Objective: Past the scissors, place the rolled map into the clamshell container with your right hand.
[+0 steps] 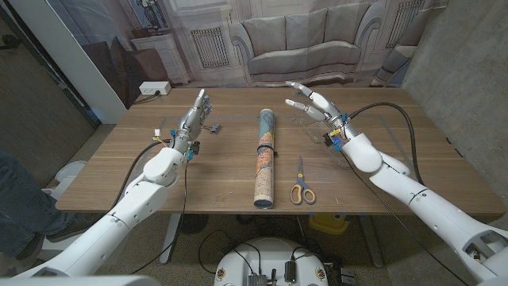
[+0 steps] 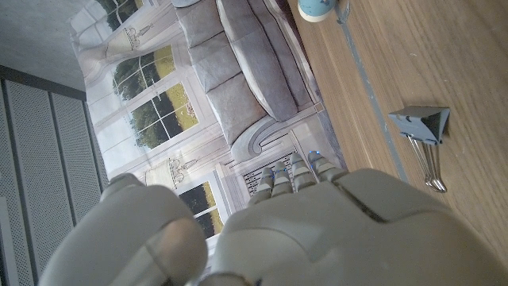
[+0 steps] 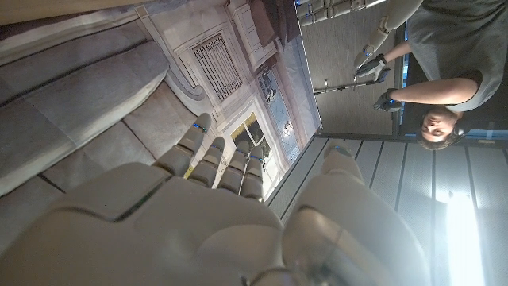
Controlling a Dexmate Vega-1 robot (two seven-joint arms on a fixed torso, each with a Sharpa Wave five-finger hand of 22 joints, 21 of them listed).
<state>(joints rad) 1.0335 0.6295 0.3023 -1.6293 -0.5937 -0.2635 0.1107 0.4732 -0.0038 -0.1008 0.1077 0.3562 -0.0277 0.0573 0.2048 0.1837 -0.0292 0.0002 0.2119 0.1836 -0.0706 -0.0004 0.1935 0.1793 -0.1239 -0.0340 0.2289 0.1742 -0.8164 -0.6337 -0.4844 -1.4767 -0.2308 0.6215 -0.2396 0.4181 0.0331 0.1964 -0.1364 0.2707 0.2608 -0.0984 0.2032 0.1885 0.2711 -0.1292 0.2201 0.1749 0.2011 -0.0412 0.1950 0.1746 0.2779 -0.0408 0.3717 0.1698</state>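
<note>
The rolled map [image 1: 266, 161] is lying untouched along the table's [image 1: 119, 183] middle, with the scissors [image 1: 301, 187] just beside it. The right hand [image 1: 315, 103] is hovering with fingers spread, holding nothing, maybe over the see-through clamshell container [image 1: 337, 131]. The left hand [image 1: 196, 114] is waiting, fingers straight.

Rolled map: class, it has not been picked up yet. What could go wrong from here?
1. The scissors lie close beside the rolled map, so the right hand might knock them while reaching.
2. The clamshell container is clear and hard to see; the map could miss it.
</note>
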